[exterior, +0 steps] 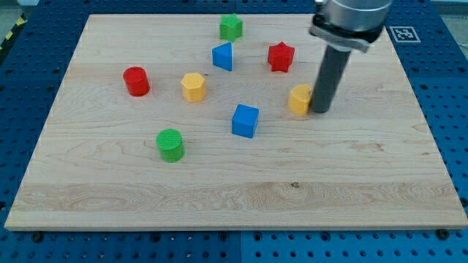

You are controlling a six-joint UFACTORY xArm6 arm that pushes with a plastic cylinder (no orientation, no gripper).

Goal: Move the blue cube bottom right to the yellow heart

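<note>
The blue cube (245, 120) sits near the board's middle. A yellow block (299, 99), seemingly the heart, lies to its upper right, and its right side is partly hidden by my rod. My tip (320, 111) rests on the board against that block's right side, well to the right of the blue cube. A second yellow block (194, 87), hexagon-like, lies left of centre.
A blue wedge-like block (222, 56), a green block (231, 27) and a red star (281, 57) lie near the view's top. A red cylinder (136, 81) is at the left and a green cylinder (170, 145) at the lower left. The wooden board (234, 197) sits on a blue perforated base.
</note>
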